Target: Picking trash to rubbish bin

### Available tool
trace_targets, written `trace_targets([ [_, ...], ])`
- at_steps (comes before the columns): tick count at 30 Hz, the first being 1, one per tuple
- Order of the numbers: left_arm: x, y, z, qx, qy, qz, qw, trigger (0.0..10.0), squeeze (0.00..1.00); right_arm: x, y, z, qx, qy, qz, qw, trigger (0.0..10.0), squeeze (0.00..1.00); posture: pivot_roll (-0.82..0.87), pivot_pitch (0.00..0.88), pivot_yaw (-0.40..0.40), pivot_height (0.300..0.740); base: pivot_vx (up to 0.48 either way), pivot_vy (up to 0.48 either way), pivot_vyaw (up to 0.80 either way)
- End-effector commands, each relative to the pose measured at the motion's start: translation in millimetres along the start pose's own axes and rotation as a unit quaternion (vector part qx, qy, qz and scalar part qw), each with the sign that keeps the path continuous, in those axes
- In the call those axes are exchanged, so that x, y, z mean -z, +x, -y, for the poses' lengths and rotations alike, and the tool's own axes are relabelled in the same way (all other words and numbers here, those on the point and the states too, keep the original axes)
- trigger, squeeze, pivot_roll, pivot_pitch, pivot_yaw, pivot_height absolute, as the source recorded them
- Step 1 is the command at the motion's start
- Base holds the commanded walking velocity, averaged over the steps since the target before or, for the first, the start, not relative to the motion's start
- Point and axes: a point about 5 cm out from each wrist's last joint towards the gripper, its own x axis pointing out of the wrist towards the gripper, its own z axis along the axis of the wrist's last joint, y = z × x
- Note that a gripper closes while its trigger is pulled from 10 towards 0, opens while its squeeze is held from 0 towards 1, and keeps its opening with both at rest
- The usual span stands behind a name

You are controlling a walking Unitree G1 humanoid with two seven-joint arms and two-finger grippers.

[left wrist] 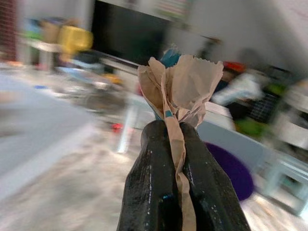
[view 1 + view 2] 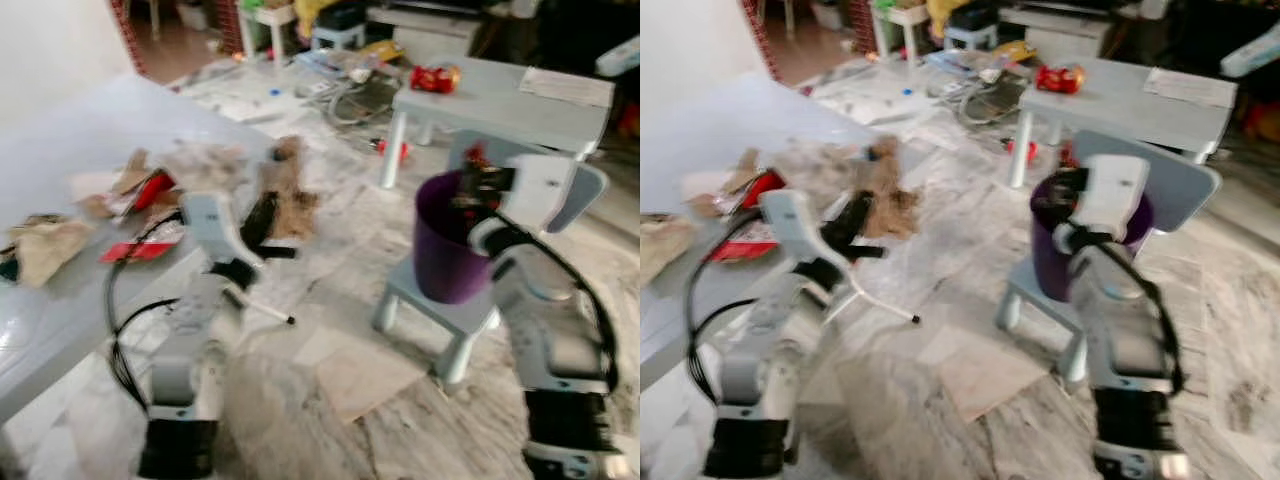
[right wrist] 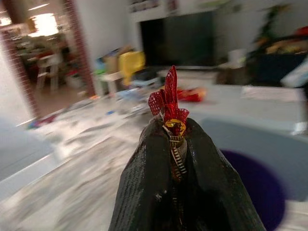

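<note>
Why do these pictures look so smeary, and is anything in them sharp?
Both eye views are motion-blurred throughout, so the purple bin and the table's trash look soft. In the left wrist view the hand and its brown paper are crisp against a streaked room. The right wrist view likewise: hand and red wrapper sharp.

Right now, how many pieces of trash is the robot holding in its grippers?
2: crumpled brown paper pinched in the left gripper beside the white table, and a red wrapper pinched in the right gripper at the purple bin.
</note>
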Motion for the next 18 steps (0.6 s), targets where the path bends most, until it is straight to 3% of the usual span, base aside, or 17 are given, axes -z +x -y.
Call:
trace_targets([
  [1,-6.4,-3.1,-9.9,-0.014,0.011,0.008,1.0,10.0,0.0,-3.3,1.0,-12.6,-0.019,0.006,0.007,1.0,10.0,0.0,-0.08,0.071,0.039,0.74,0.307,0.0,-0.78],
  [18,-4.7,-2.3,-9.2,-0.011,0.012,0.004,1.0,10.0,0.0,-3.2,0.5,-11.8,-0.019,0.006,0.008,1.0,10.0,0.0,-0.08,0.067,0.042,0.74,0.298,0.0,-0.78],
])
